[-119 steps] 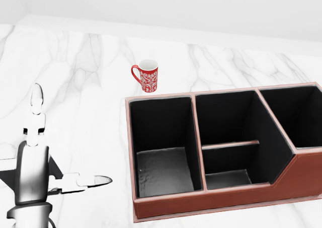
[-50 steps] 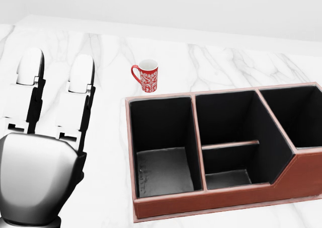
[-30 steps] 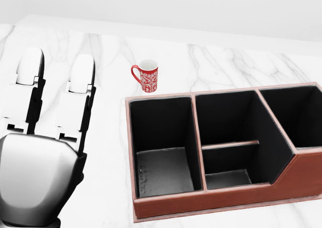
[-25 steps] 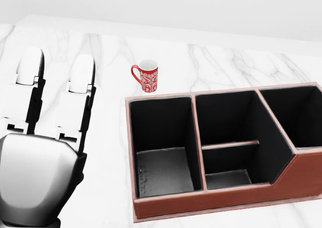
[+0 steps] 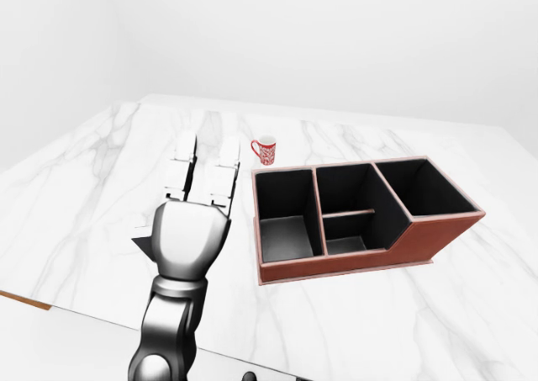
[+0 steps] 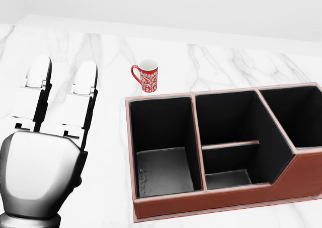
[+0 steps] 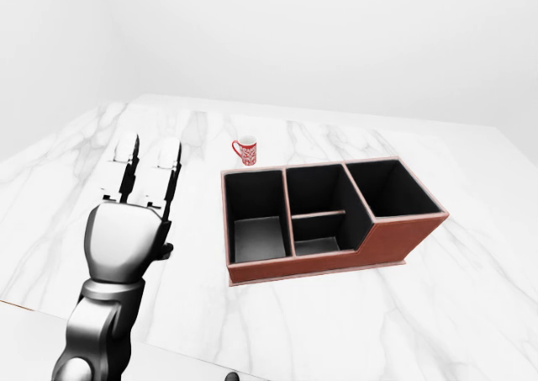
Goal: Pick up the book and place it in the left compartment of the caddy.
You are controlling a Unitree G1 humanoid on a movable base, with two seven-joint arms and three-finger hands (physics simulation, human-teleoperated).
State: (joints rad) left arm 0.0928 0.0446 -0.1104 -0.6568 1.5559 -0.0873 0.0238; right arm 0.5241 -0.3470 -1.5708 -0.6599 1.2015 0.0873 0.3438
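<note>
I log 1 left hand point(image 6: 43, 172), fingers point(image 6: 83, 94) straight and spread, holding nothing, left of caddy point(image 6: 221, 200). Its left compartment point(image 6: 163, 170) holds nothing. Mug point(image 6: 146, 76) far side. I see a dark book, mostly hidden behind the hand.

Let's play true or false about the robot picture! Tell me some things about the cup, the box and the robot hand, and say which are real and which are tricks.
1. The red patterned mug stands upright on the marble table. True.
2. The mug sits inside the caddy. False: it stands on the table, apart from the caddy, above its left end in the head view.
3. The caddy's left compartment has nothing in it. True.
4. The left robot hand is holding a book. False: its fingers are stretched out straight with nothing in them, and the book lies on the table.
5. The left robot hand is to the left of the caddy in the head view. True.
6. The caddy is blue. False: it is reddish brown outside and black inside.
</note>
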